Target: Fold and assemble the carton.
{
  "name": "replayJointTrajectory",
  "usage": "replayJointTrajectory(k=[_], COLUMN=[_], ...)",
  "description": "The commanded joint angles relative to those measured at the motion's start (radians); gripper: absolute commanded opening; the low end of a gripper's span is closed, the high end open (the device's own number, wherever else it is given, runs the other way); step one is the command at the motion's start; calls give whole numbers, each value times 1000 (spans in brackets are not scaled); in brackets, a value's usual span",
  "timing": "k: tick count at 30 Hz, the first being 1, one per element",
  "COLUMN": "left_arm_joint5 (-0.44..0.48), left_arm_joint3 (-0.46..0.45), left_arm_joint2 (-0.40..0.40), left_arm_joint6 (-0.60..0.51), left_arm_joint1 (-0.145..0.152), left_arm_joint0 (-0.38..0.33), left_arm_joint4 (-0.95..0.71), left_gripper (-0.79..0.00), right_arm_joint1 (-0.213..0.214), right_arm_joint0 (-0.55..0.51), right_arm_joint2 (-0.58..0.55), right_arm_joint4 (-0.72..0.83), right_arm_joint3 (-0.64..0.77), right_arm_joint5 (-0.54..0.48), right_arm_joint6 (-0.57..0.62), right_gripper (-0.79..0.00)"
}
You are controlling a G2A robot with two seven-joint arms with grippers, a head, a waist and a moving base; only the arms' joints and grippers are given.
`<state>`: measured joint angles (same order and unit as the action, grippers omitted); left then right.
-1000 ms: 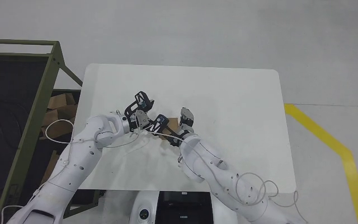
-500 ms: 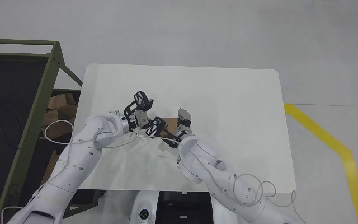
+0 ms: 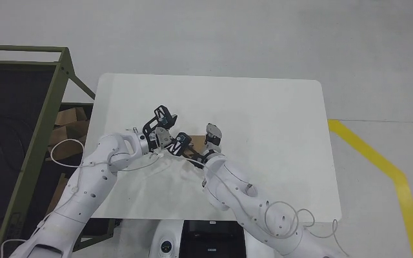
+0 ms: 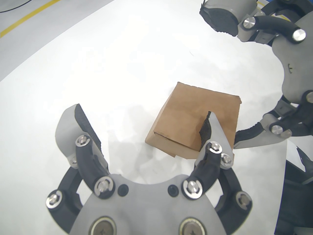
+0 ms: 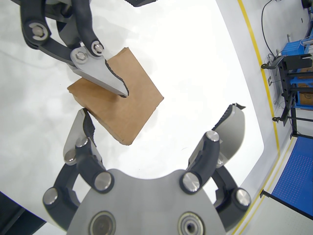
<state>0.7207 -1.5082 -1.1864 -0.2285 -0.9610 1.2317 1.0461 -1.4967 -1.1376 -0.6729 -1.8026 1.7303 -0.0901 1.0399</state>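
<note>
While left gripper [image 4: 144, 113], spread, holds one fingertip above the carton [image 4: 188, 116], it lies flat on the table [image 4: 122, 50]; right gripper [image 5: 159, 111], spread too, has a finger at the carton's edge. Likely erecting step; next needs prying a panel up.

Left claw [image 4: 143, 110] spread wide, one finger [image 4: 216, 133] over brown carton [image 4: 193, 121] on table [image 4: 122, 50]; right claw [image 4: 221, 74] splayed alongside.

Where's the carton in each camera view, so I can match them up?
Top view: carton near the middle of the table.
Left wrist view: carton before the left gripper, one finger over it.
Right wrist view: carton just ahead of the right gripper.
Shared landmark: yellow floor line.
</note>
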Motion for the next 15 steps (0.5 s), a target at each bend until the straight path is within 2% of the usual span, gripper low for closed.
replayJointTrajectory(k=[1,15], left_arm_joint5=[0,13], left_arm_joint3=[-2,2], left_arm_joint2=[-1,-6], left_arm_joint6=[0,-11], left_arm_joint1=[0,-1], left_arm_joint0=[1,-1], left_arm_joint4=[-1,-8], left_gripper=[0,0], right_arm_joint1=[-3,-20], right_arm_joint0=[-2,-22], right_arm_joint2=[-1,-14], right_arm_joint4=[-6,-38], right_arm_joint3=[-2,-5], right_arm_joint5=[7,14], right_arm_joint6=[-4,-32], right_gripper=[0,0])
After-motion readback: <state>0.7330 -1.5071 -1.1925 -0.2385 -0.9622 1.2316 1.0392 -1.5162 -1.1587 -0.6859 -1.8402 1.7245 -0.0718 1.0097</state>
